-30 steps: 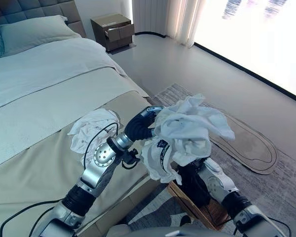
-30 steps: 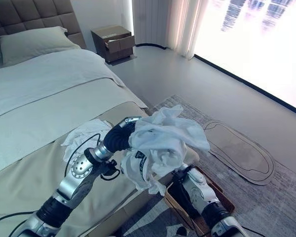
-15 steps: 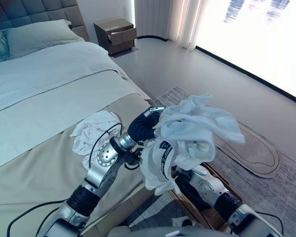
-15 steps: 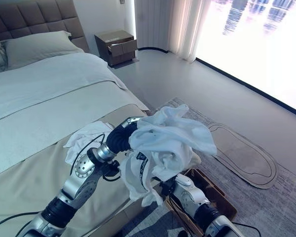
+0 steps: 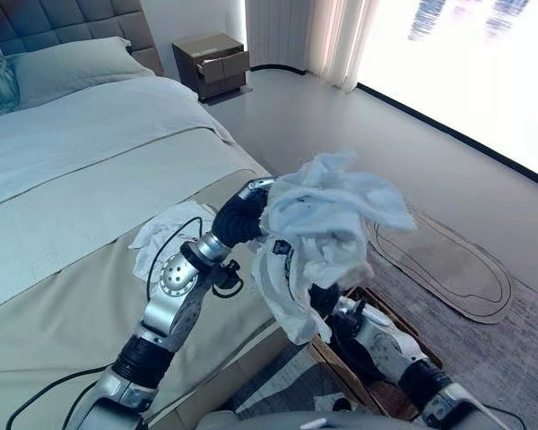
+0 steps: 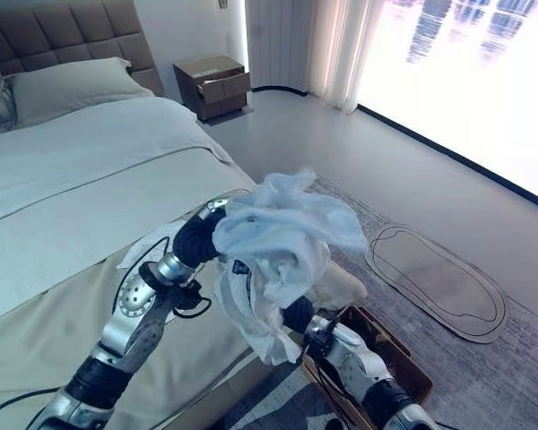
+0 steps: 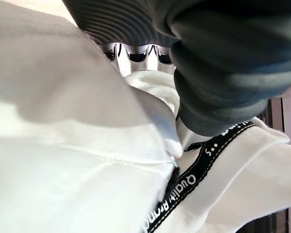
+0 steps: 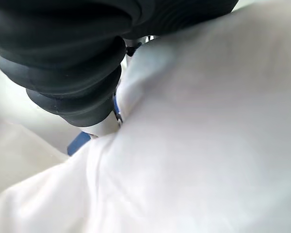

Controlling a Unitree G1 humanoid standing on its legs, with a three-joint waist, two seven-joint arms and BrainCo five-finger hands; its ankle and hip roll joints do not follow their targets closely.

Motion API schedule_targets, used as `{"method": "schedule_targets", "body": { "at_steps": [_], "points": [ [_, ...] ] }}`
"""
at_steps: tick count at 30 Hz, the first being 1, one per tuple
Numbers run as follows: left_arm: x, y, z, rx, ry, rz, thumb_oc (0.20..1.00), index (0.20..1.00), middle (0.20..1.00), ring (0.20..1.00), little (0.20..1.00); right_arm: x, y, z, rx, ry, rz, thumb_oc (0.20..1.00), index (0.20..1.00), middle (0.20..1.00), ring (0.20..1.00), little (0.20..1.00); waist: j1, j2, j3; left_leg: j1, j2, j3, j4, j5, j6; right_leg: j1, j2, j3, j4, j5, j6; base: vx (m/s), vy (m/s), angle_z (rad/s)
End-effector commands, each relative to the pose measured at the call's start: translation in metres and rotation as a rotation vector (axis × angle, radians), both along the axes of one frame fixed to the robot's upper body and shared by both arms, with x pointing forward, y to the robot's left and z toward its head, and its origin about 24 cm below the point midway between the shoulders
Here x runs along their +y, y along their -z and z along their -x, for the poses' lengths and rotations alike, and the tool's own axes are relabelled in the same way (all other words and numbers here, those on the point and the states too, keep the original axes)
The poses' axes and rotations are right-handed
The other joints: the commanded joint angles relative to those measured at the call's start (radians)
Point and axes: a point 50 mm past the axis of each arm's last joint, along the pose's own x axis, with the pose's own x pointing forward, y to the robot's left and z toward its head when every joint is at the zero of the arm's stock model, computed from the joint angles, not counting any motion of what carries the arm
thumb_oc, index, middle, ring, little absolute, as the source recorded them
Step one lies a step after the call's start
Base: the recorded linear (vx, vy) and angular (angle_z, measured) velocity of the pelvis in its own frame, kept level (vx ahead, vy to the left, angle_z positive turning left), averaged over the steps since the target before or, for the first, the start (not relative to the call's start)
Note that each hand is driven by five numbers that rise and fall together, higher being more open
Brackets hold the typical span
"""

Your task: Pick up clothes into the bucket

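Observation:
A crumpled bundle of white clothes [image 5: 327,219] with a black printed band hangs in the air off the bed's edge, above the brown basket [image 6: 411,363] on the floor. My left hand [image 5: 239,218] holds the bundle from the bed side; in the left wrist view its fingers [image 7: 136,53] are curled into the cloth [image 7: 77,160]. My right hand [image 5: 324,299] reaches up under the bundle, its fingers buried in the fabric [image 8: 208,145]. Another white garment [image 5: 166,235] lies crumpled on the beige bed cover.
The bed [image 5: 63,179] takes up the left side, and its edge runs just beside the basket. A nightstand [image 5: 212,63] with an open drawer stands at the back. On the grey rug [image 5: 511,331] to the right lies an oval mat [image 5: 448,260].
The left hand has lifted the bundle a little and drawn it left, towards the bed. The right hand has moved in closer under the cloth.

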Motion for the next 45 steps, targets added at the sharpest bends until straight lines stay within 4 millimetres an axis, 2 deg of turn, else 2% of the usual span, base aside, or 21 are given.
{"method": "schedule_targets", "body": {
  "at_steps": [1,5,6,7,10,13,17,21,30,36,37,38,45],
  "points": [
    [0.015,-0.017,-0.006,-0.094,-0.086,0.063,0.200,0.200,0.200,0.200,0.200,0.000,-0.023,-0.012,-0.083,0.067,-0.123,0.200,0.200,0.200,0.200,0.200,0.020,-0.036,0.000,0.011,-0.020,0.027,0.032,-0.065,0.024,-0.049,-0.018,-0.008,0.045,0.049,0.026,0.00,0.000,0.00],
    [0.031,-0.008,-0.007,-0.069,-0.185,0.050,0.200,0.200,0.200,0.200,0.200,-0.020,-0.022,-0.011,-0.077,0.191,-0.165,0.200,0.200,0.200,0.200,0.200,0.010,-0.036,0.001,0.012,-0.020,0.032,0.033,-0.066,0.024,-0.051,-0.020,-0.007,0.045,0.050,0.028,0.00,0.000,0.00],
    [0.031,-0.008,-0.007,-0.069,-0.185,0.050,0.200,0.200,0.200,0.200,0.200,-0.020,-0.022,-0.010,-0.077,0.191,-0.165,0.200,0.200,0.200,0.200,0.200,0.010,-0.036,0.001,0.012,-0.020,0.032,0.033,-0.066,0.024,-0.051,-0.020,-0.007,0.045,0.050,0.028,0.00,0.000,0.00],
    [0.040,-0.003,-0.008,-0.060,-0.255,0.035,0.200,0.200,0.200,0.200,0.200,-0.030,-0.024,-0.011,-0.086,0.255,-0.194,0.200,0.200,0.200,0.200,0.200,0.007,-0.036,0.001,0.013,-0.021,0.034,0.033,-0.067,0.024,-0.053,-0.019,-0.004,0.045,0.051,0.029,0.00,0.000,0.00],
    [0.054,0.005,-0.008,-0.047,-0.361,0.006,0.200,0.200,0.200,0.200,0.200,-0.042,-0.028,-0.011,-0.100,0.340,-0.241,0.200,0.200,0.200,0.200,0.200,0.002,-0.036,0.001,0.013,-0.020,0.036,0.033,-0.069,0.024,-0.053,-0.018,-0.003,0.046,0.050,0.029,0.00,0.000,0.00],
    [0.067,0.016,-0.006,-0.038,-0.500,-0.048,0.200,0.200,0.200,0.200,0.200,-0.051,-0.032,-0.009,-0.123,0.412,-0.280,0.200,0.200,0.200,0.200,0.200,0.002,-0.036,0.001,0.014,-0.020,0.038,0.033,-0.070,0.023,-0.053,-0.018,0.000,0.045,0.048,0.030,0.02,-0.003,-0.04],
    [0.075,0.033,-0.005,-0.010,-0.636,-0.142,0.200,0.200,0.200,0.200,0.200,-0.055,-0.039,-0.009,-0.160,0.458,-0.263,0.200,0.200,0.200,0.200,0.200,0.000,-0.039,0.007,0.011,-0.019,0.039,0.036,-0.071,0.024,-0.055,-0.018,0.005,0.051,0.046,0.029,0.01,-0.008,-0.05],
    [0.073,0.046,-0.004,0.020,-0.653,-0.207,0.200,0.200,0.200,0.200,0.200,-0.054,-0.046,-0.008,-0.195,0.456,-0.240,0.200,0.200,0.200,0.200,0.200,-0.002,-0.040,0.011,0.009,-0.018,0.039,0.033,-0.070,0.024,-0.059,-0.017,0.006,0.050,0.045,0.030,0.00,0.000,0.00],
    [0.058,0.044,-0.004,0.013,-0.596,-0.180,0.200,0.200,0.200,0.200,0.200,-0.044,-0.060,-0.012,-0.251,0.453,-0.228,0.200,0.200,0.200,0.200,0.200,-0.007,-0.036,0.016,0.008,-0.016,0.042,0.029,-0.069,0.025,-0.062,-0.014,0.012,0.047,0.046,0.028,0.00,0.000,0.00],
    [0.052,0.050,-0.006,0.062,-0.587,-0.150,0.200,0.200,0.200,0.200,0.200,-0.037,-0.066,-0.011,-0.273,0.462,-0.228,0.200,0.200,0.200,0.200,0.200,-0.015,-0.035,0.017,0.008,-0.018,0.046,0.035,-0.073,0.027,-0.064,-0.014,0.016,0.047,0.045,0.026,0.00,0.000,0.00],
    [0.052,0.051,-0.007,0.069,-0.587,-0.147,0.225,0.225,0.225,0.225,0.225,-0.038,-0.067,-0.011,-0.272,0.472,-0.228,0.200,0.200,0.200,0.200,0.200,-0.016,-0.035,0.018,0.008,-0.018,0.046,0.036,-0.074,0.027,-0.064,-0.014,0.017,0.047,0.045,0.026,0.00,0.000,0.00],
    [0.051,0.053,-0.007,0.084,-0.584,-0.143,1.000,1.000,1.000,1.000,1.000,-0.039,-0.067,-0.012,-0.272,0.485,-0.230,0.200,0.200,0.200,0.200,0.200,-0.018,-0.035,0.018,0.007,-0.018,0.047,0.037,-0.075,0.028,-0.064,-0.015,0.017,0.047,0.045,0.026,0.00,0.000,0.00],
    [0.052,0.064,-0.007,0.166,-0.589,-0.132,1.000,1.000,1.000,1.000,1.000,-0.059,-0.065,-0.011,-0.254,0.639,-0.233,0.200,0.200,0.200,0.200,0.200,-0.026,-0.034,0.019,0.008,-0.019,0.051,0.039,-0.077,0.030,-0.064,-0.016,0.020,0.048,0.046,0.027,0.00,0.000,0.00]
  ]
}}
